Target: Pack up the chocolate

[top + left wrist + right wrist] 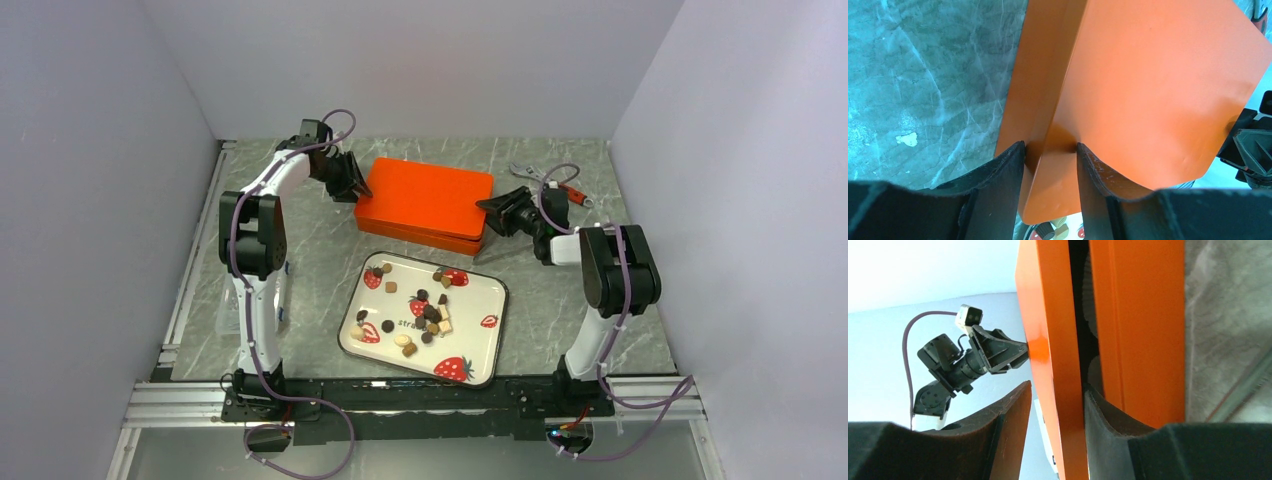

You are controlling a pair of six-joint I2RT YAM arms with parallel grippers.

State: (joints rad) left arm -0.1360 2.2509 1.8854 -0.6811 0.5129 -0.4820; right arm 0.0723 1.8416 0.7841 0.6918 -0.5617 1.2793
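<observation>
left gripper (1050,147): jaws clamped on orange lid (428,192), left edge. right gripper (1058,390): jaws open around its right edge. lid parted from base (1143,315). advised: lift both ends level, together. chocolate (425,308): loose on strawberry tray (472,298), near, on counter (320,250).

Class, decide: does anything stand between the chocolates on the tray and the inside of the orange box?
Yes: the lid covers the box, pinched at the left end by the left end effector.
</observation>
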